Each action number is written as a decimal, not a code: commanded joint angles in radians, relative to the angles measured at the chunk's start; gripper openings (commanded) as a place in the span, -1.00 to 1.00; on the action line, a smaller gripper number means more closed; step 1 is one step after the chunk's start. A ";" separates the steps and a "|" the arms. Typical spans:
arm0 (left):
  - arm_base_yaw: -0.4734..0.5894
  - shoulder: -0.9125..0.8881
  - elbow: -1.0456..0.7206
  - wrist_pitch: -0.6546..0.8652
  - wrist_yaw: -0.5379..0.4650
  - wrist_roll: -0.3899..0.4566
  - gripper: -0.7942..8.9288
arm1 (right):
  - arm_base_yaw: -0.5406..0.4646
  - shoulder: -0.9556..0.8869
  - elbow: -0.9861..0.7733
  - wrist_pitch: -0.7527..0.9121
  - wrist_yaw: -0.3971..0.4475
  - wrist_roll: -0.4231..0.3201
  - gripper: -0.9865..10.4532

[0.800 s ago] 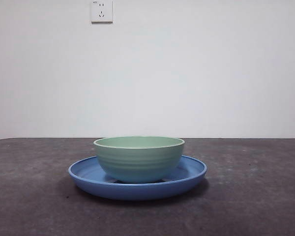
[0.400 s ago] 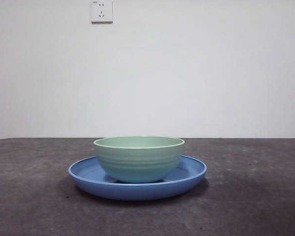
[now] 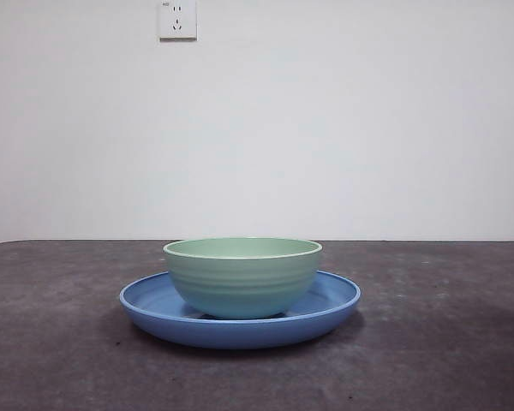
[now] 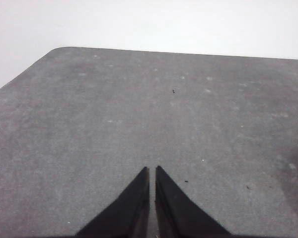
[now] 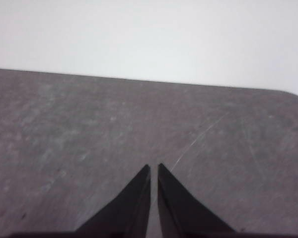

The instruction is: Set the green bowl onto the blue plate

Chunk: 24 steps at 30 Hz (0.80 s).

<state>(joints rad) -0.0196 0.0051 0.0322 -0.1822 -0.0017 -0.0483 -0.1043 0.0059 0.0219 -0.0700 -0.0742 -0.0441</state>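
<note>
Green bowl [image 3: 242, 276] first: you can see it sitting upright inside the blue plate [image 3: 330, 306], roughly centred, its base resting on the plate's shallow floor and its pale rim level; faint ribs run round its outer wall; the plate's raised rim shows on both sides of the bowl, wider than it all round. The plate lies flat on the dark grey table [image 3: 445, 342], about mid-table in the front view; behind it stands a plain white wall [image 3: 343, 128] with a white socket [image 3: 177, 19] high up, left of the bowl.

No arm shows in the front view, so look to your wrist cameras. Your left gripper [image 4: 152, 171] hangs above bare tabletop near a rounded table corner; its two black jaws are drawn together with only a thin slit between the tips, and they have hold of nothing; neither bowl nor plate appears in that view. Your right gripper [image 5: 154, 168] is likewise over bare, scuffed tabletop, the wall beyond; its jaws are pressed nearly tip to tip, a hairline gap between them, gripping nothing. Both grippers are well apart from the bowl and the plate.
</note>
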 commanded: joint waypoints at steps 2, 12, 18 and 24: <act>0.002 -0.002 -0.020 -0.007 -0.003 -0.009 -0.80 | 0.018 -0.002 -0.011 -0.028 0.020 0.018 -0.79; 0.002 -0.002 -0.020 -0.006 -0.003 -0.009 -0.80 | 0.053 -0.002 -0.011 -0.113 0.054 0.026 -0.79; 0.002 -0.002 -0.020 -0.006 -0.003 -0.009 -0.80 | 0.080 -0.002 -0.011 -0.114 0.060 0.045 -0.79; 0.002 -0.002 -0.020 -0.006 -0.003 -0.009 -0.80 | 0.083 -0.002 -0.011 -0.114 0.067 0.071 -0.79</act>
<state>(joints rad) -0.0196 0.0055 0.0322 -0.1822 -0.0017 -0.0509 -0.0231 0.0063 0.0162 -0.1730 -0.0139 0.0059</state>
